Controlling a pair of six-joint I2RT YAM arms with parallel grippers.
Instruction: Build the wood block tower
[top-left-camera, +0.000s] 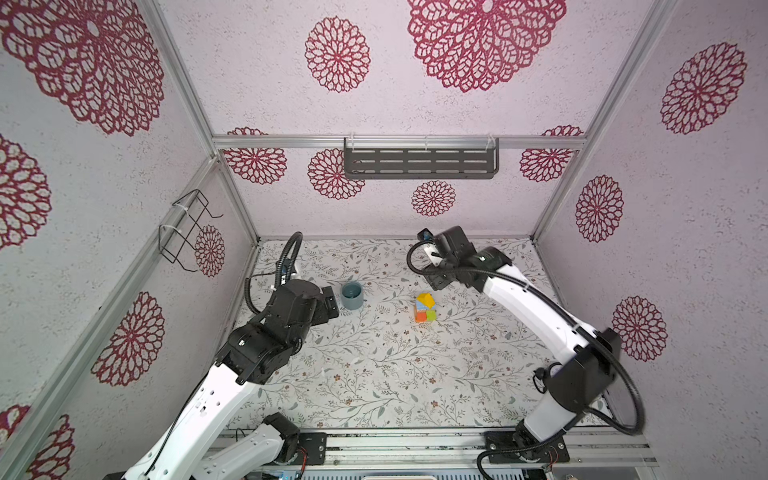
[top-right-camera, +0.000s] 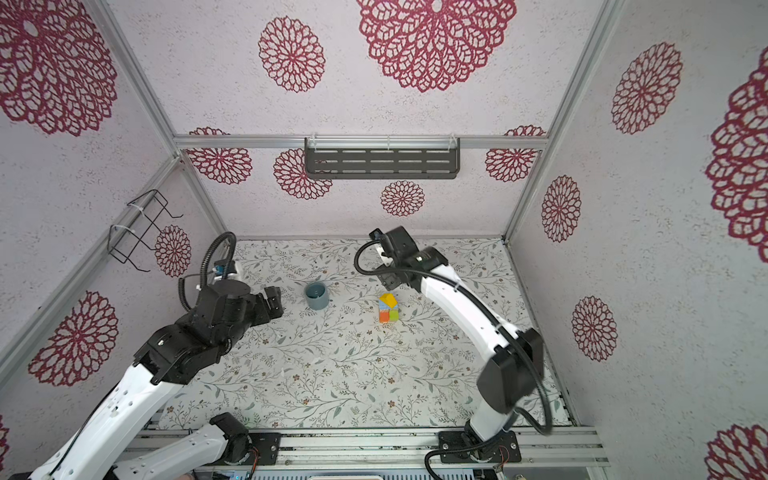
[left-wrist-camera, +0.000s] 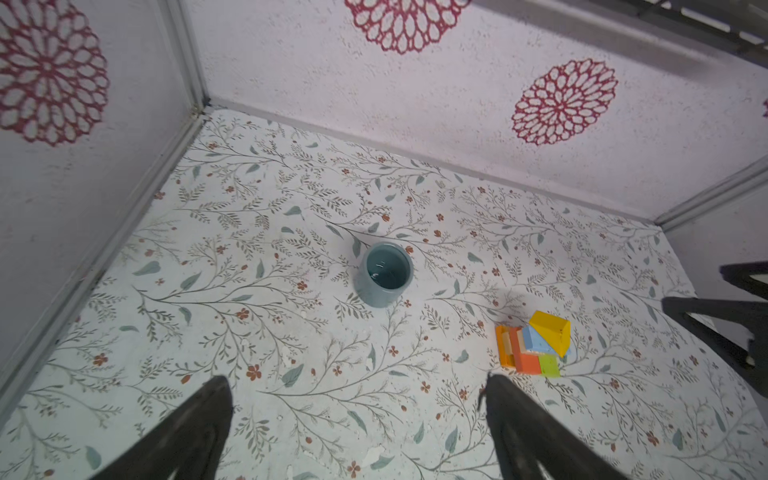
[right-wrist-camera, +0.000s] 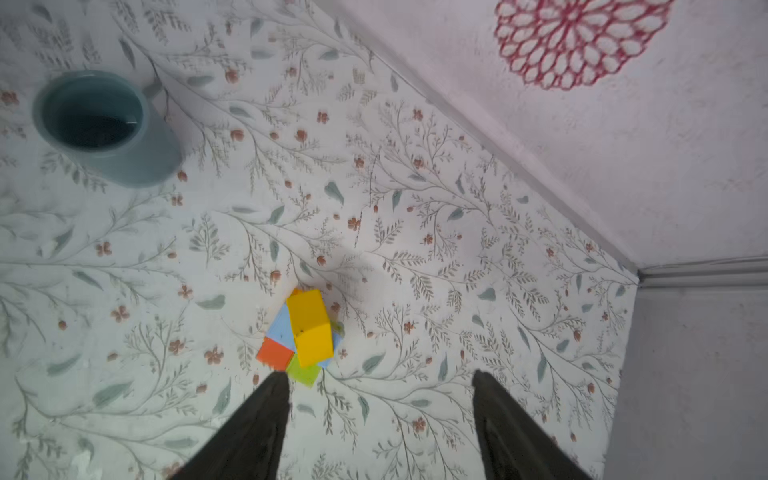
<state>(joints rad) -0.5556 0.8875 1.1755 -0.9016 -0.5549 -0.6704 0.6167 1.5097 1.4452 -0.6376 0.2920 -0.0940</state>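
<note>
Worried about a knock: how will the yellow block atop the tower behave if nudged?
Probably slides or tips: the yellow block looks tilted on the blue block. Likely light and stiff, being small painted wood. The tower looks loosely stacked, so a push may shift it too.

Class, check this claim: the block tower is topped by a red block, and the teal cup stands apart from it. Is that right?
One slip: the tower is topped by a yellow block, not red, as the right wrist view shows. The teal cup does stand apart from it.
</note>
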